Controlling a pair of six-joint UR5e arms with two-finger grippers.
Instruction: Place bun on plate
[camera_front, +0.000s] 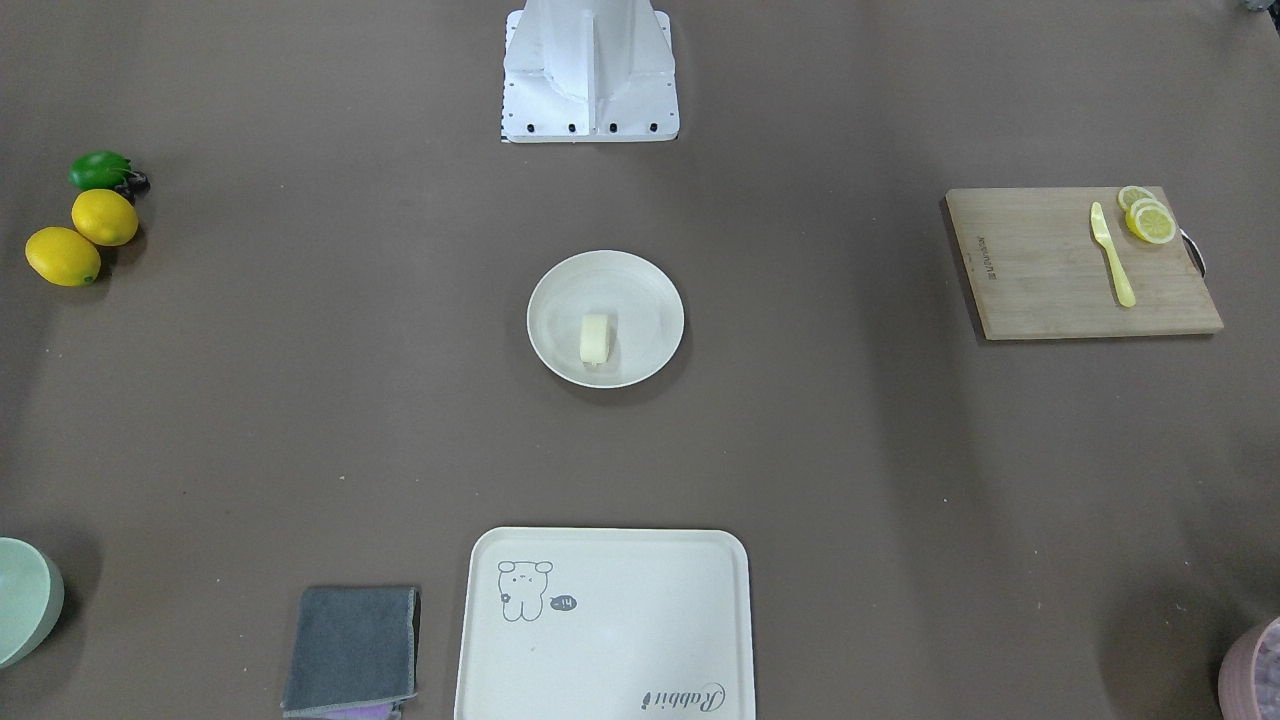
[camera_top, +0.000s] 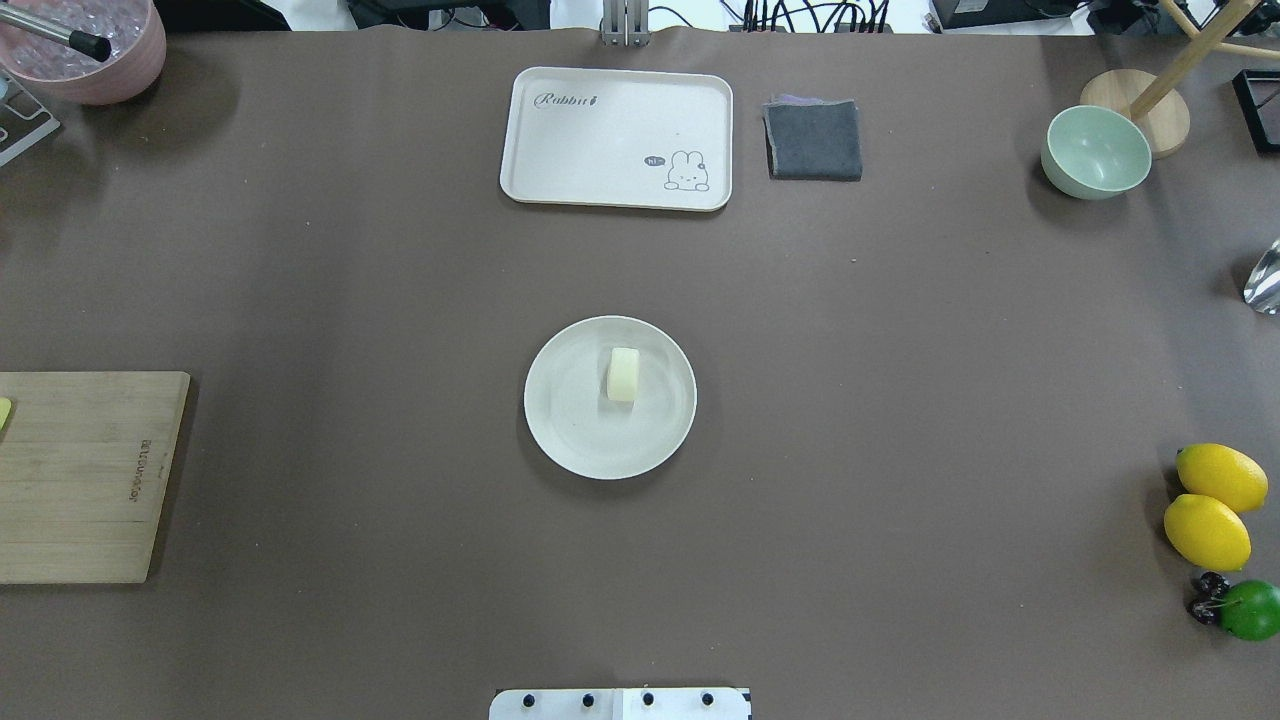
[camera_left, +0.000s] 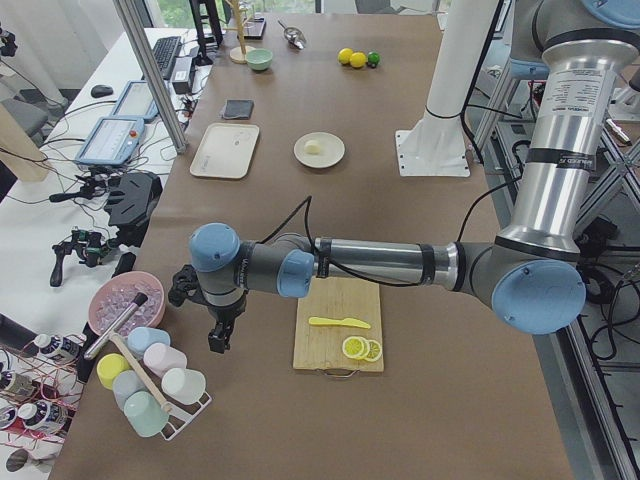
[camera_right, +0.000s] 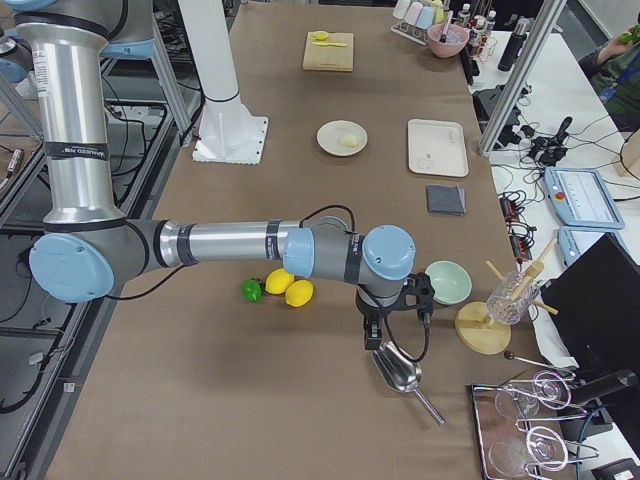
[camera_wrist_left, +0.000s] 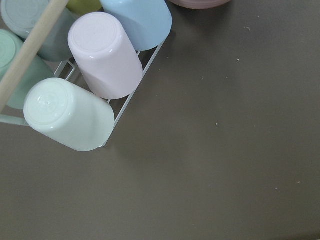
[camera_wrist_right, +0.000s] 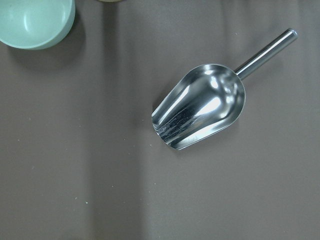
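Observation:
The bun (camera_top: 623, 374), a small pale cream oblong, lies on the round cream-white plate (camera_top: 580, 430) at the middle of the table, slightly off the plate's centre. It shows there in the front view too, bun (camera_front: 594, 338) on plate (camera_front: 640, 290). My left gripper (camera_left: 216, 340) hangs far away over the table's end by the cup rack. At the opposite end my right gripper (camera_right: 371, 338) hovers over a metal scoop. Both show only in the side views, so I cannot tell whether they are open or shut.
A cream tray (camera_top: 600, 130) and a grey cloth (camera_top: 813, 140) lie at the far edge, with a green bowl (camera_top: 1095, 150) beyond. Two lemons (camera_top: 1220, 478) and a lime sit right. A cutting board (camera_front: 1060, 270) holds lemon slices and a yellow knife. Cups (camera_wrist_left: 100, 55) and the scoop (camera_wrist_right: 200, 107) lie under the wrists.

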